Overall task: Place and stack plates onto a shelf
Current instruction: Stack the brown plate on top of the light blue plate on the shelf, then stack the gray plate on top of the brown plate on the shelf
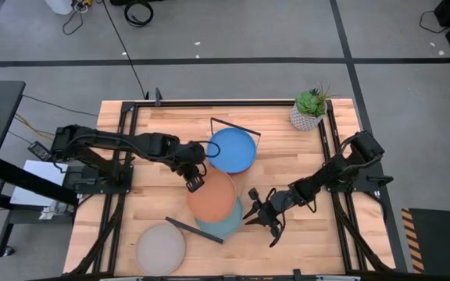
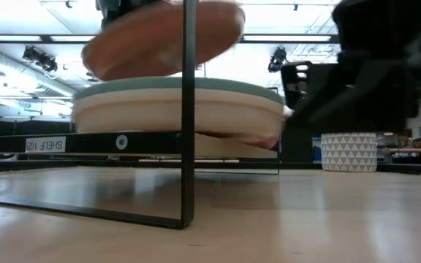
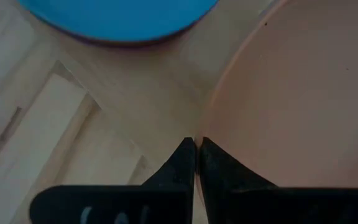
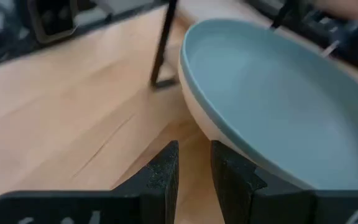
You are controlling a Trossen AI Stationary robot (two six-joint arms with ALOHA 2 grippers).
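My left gripper (image 1: 194, 183) is shut on the orange plate (image 1: 213, 195), which hangs tilted above a stack topped by the teal plate (image 2: 174, 86) over the cream plate (image 2: 174, 113). The stack rests on the shelf (image 2: 86, 142), whose black wire frame (image 2: 188, 109) stands in front. The bright blue plate (image 1: 231, 150) lies at the shelf's far end. The grey plate (image 1: 161, 248) lies flat on the table at the near left. My right gripper (image 1: 256, 215) is at the stack's right side, its fingers a little apart with nothing between them (image 4: 194, 158). My left gripper pinches the orange plate's rim (image 3: 207, 134) between its two fingers, on the plate's left far side. The fingers come from the table's left, slanting down. The plate is lifted clear and tilted above the teal plate. My right gripper: I cannot tell whether one finger (image 4: 235, 174) touches the cream plate's rim (image 4: 219, 134).
A white plant pot (image 1: 307, 117) stands at the table's far right corner. The shelf's far wire frame (image 1: 237, 125) rises behind the bright blue plate. Bare slatted tabletop lies at the far left and near right.
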